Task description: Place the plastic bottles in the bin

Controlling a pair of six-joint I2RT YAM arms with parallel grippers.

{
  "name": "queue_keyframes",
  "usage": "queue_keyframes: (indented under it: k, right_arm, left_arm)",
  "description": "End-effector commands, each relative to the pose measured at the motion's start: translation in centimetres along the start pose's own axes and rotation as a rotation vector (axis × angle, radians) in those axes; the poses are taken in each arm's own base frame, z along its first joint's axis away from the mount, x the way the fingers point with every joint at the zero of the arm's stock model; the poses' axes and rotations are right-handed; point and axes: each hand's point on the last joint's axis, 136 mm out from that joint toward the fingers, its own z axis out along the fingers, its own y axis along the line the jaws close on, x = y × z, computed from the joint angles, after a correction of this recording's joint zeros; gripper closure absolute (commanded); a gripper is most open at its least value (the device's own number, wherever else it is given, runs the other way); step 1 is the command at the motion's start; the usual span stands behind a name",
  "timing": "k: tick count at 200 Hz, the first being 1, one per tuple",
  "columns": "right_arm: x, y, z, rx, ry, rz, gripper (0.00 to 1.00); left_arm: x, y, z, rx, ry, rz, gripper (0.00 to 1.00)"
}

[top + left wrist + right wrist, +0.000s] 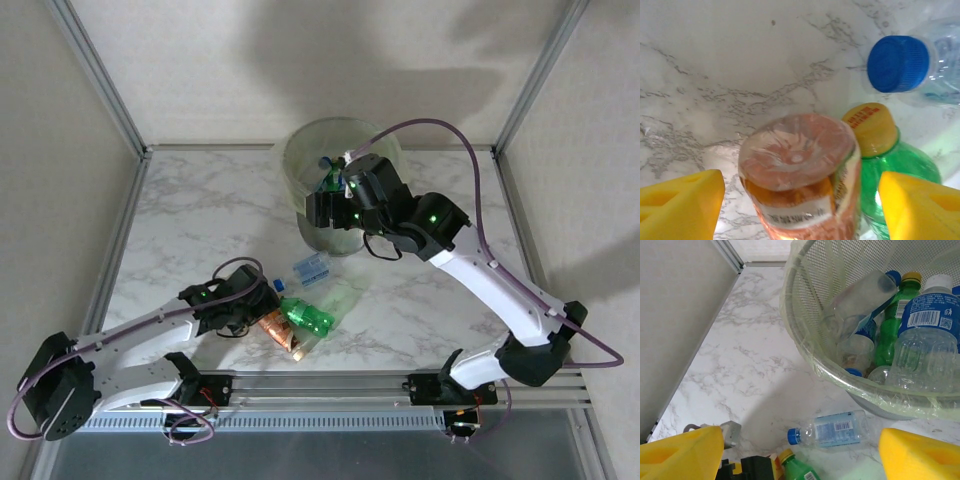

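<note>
An orange-labelled bottle lies near the front of the table, its base toward the left wrist camera. My left gripper is open and straddles it, with gaps on both sides of the bottle. A green bottle with a yellow cap lies against it. A clear bottle with a blue cap lies just behind. The bin at the back holds several bottles. My right gripper hangs open and empty over the bin's near wall.
Metal frame posts and side walls close in the marble table. In the right wrist view, the clear bottle lies just in front of the bin's rim, with the green bottle nearer.
</note>
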Motion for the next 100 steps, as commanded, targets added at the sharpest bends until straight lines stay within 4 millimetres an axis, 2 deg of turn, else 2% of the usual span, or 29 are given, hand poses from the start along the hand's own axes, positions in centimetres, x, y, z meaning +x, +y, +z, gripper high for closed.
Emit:
queue_keyframes:
  k: [1,65,100]
  right_arm:
    - [-0.2,-0.1,-0.9,0.005,-0.025,0.009,0.19]
    - [-0.1,-0.4,-1.5,0.018,-0.033,0.02,0.19]
    - [0.0,-0.7,-1.8,0.026,-0.038,0.026,0.19]
  left_arm:
    - [0.4,0.2,0.9,-0.013,0.008,0.013,0.22]
    - [0.5,0.9,2.0,-0.051,0.007,0.024,0.26]
    - [0.8,1.0,2.7,-0.045,0.015,0.014,0.32]
